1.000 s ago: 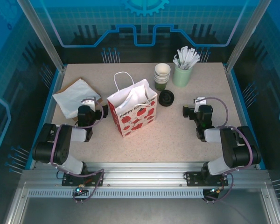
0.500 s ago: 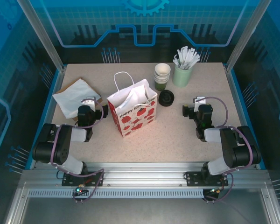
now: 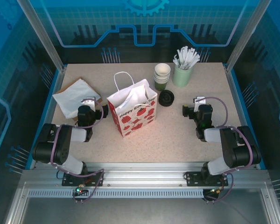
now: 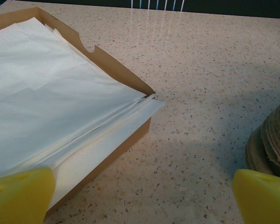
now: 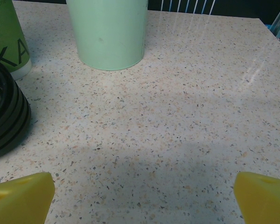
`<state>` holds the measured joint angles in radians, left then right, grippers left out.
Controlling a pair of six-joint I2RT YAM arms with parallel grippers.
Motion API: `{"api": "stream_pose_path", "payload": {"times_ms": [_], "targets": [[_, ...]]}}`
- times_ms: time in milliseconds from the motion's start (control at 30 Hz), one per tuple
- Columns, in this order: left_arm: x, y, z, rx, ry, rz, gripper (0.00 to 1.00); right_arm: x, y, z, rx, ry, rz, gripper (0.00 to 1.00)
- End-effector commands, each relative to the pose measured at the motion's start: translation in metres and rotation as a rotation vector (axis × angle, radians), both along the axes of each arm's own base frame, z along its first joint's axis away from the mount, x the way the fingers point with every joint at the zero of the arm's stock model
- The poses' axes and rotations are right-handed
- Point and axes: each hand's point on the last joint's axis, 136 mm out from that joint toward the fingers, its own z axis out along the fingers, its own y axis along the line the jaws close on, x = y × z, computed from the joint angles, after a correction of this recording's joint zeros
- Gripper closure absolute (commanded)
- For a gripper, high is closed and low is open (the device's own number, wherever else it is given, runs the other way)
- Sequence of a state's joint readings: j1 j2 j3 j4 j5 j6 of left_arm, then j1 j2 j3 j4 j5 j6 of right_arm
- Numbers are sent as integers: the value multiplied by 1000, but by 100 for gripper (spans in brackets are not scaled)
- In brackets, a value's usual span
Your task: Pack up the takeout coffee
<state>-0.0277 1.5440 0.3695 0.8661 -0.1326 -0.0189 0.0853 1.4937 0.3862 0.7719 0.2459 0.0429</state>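
The takeout coffee is out of view. A white paper bag printed with red strawberries stands open at the table's middle. My left gripper hovers low just left of the bag, open, with bare table between its yellow fingertips. Right of the bag, my right gripper is also open over bare table, its fingertips far apart. A stack of black lids lies to its back left.
Nested lidless green cups and a pale green cup of white sticks stand at the back. White napkins in a brown cardboard box lie at the left. Brown corrugated sleeves sit beside the left gripper.
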Motion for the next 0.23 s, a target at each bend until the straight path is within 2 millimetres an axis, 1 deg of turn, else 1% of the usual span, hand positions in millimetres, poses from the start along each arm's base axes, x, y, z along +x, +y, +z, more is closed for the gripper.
{"api": "stream_pose_path", "payload": {"times_ms": [0,200], "targets": [[8,1,12,7,-45,-17,1,8,3,12,-10,-43,8,0],[8,1,13,7,-46,-18,1,8,3,12,-11,-43,8,0]]}}
